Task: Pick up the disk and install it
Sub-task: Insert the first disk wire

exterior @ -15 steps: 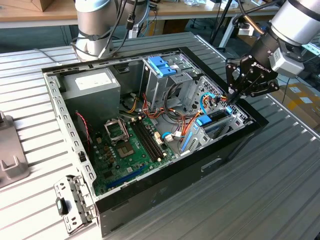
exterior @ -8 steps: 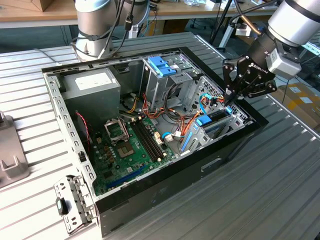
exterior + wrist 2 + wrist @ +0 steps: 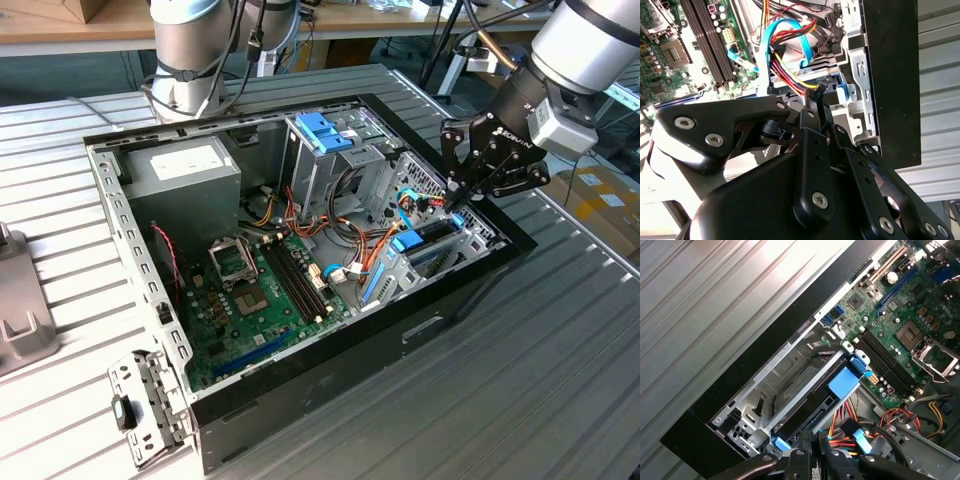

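Ribbed metal table [image 3: 560, 330] carries the open computer case [image 3: 300, 400]. At right we see the gripper [image 3: 455, 207] above the disk [image 3: 425, 238], cables [image 3: 345, 255] crowding alongside. Its fingers are almost closed.

The exterior view looks down at an angle from beside the table [image 3: 560, 380], taking in the whole open computer case [image 3: 300, 290] and the arm [image 3: 580, 60] reaching in from the exterior view's right. The first wrist view sits close above the case's drive bay [image 3: 790, 390], looking past the gripper [image 3: 815, 460] toward the green circuit board [image 3: 900, 315] and the ribbed tabletop beyond the case wall. The second wrist view looks from behind the gripper's black body [image 3: 810, 165] — very near it — down onto the cables [image 3: 785, 60] and the board. All three views share the drive bay corner and the circuit board.
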{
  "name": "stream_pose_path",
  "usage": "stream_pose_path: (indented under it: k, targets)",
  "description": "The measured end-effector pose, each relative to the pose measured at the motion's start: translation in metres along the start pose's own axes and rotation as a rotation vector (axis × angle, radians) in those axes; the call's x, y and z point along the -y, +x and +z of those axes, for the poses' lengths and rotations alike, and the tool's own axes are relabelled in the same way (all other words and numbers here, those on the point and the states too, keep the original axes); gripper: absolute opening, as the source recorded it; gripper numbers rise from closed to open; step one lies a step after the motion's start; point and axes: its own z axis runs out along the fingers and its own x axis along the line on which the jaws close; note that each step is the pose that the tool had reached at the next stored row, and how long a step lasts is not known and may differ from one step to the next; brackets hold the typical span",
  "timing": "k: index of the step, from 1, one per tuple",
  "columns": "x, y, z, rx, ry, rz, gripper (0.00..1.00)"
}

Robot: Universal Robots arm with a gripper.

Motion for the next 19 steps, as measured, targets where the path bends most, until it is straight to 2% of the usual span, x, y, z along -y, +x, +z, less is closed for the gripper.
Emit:
stream_pose_path:
  k: [8, 13, 14, 16, 19]
  targets:
    - [-0.0045, -0.0043, 0.0004, 0.0, 0.0, 0.0, 0.17]
    - [-0.0046, -0.0043, 0.0006, -0.0003, 0.0006, 0.007, 0.17]
    - [-0.0047, -0.0043, 0.001, -0.0002, 0.0023, 0.021, 0.17]
    - [-0.0048, -0.0041, 0.0017, -0.0011, 0.0089, 0.078, 0.17]
    - [-0.0049, -0.004, 0.0021, -0.0014, 0.0122, 0.109, 0.17]
